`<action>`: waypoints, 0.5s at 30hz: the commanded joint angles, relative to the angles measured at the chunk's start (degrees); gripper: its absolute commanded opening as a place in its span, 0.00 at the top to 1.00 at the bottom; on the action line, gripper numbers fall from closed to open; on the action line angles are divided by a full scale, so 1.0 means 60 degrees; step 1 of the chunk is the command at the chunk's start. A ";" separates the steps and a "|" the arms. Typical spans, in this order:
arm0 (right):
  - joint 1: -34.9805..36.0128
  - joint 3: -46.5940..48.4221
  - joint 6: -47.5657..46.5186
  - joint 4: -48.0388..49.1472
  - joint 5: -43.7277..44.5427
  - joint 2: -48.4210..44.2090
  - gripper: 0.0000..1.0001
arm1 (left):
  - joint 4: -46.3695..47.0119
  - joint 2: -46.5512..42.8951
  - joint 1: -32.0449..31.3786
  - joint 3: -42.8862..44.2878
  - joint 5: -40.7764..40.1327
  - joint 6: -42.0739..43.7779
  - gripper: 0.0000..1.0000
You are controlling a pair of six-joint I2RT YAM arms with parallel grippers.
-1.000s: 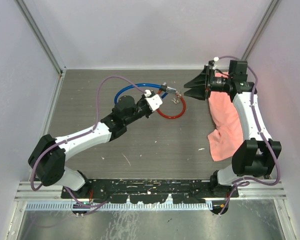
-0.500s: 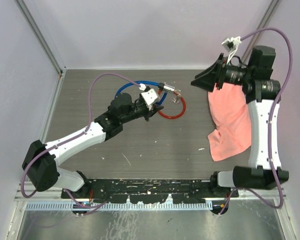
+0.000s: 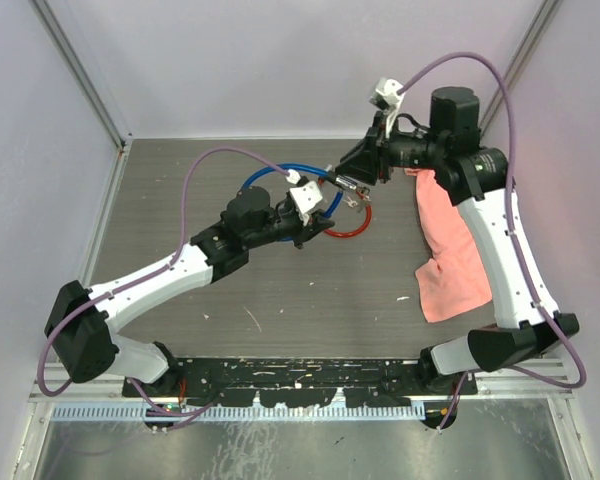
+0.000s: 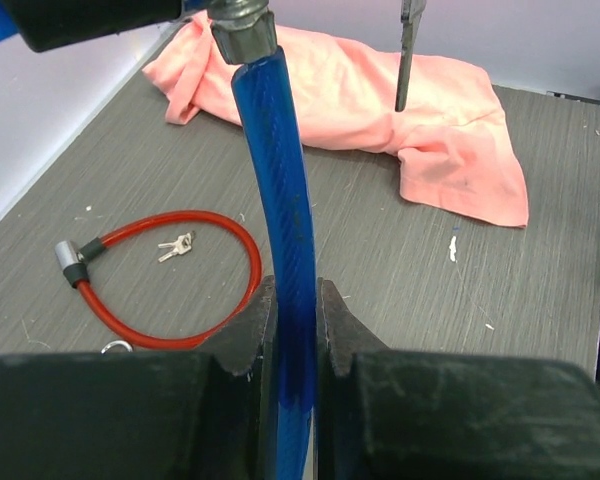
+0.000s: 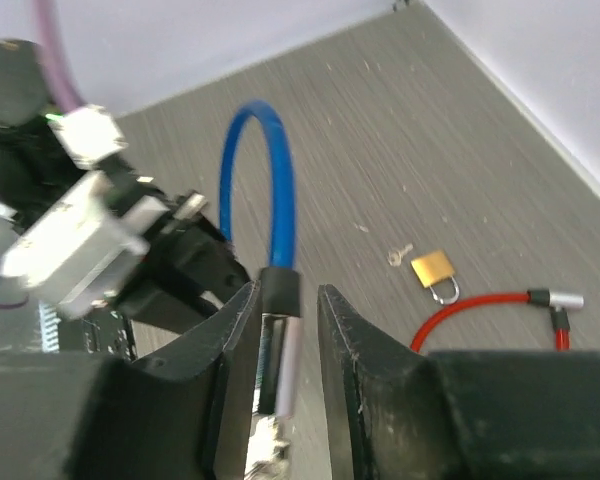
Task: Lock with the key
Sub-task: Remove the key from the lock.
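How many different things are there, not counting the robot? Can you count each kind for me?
Cable locks: 2, the blue coated cable lock and the red coated cable lock
Padlocks: 1, the small brass padlock
Key bunches: at least 2, one inside the red loop and one beside the padlock
Cloths: 1, the crumpled pink cloth
Total: at least 6

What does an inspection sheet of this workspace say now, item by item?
Surface: grey table, with white specks.
Job's things: blue cable lock held above the table; keys lying inside the red loop.
Clutter: red cable lock, brass padlock, crumpled pink cloth.
Grippers: left gripper shut on the blue cable; right gripper astride its lock end, contact unclear.
Cables: purple cable looping over each arm.
Surroundings: pale walls; nothing else seen.
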 commanded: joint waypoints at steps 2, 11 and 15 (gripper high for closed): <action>0.0400 0.0378 -0.0907 -0.0817 0.1607 0.0260 0.67 | 0.0550 -0.0305 -0.0028 0.0519 0.0055 0.0170 1.00; 0.0654 0.0987 -0.1097 -0.1222 0.2649 0.0156 0.63 | 0.0599 -0.0156 -0.0031 0.0569 -0.0001 0.0185 1.00; 0.0564 0.1857 -0.0993 -0.1338 0.3048 0.0007 0.33 | 0.0628 -0.0151 -0.0035 0.0370 -0.0129 0.0205 1.00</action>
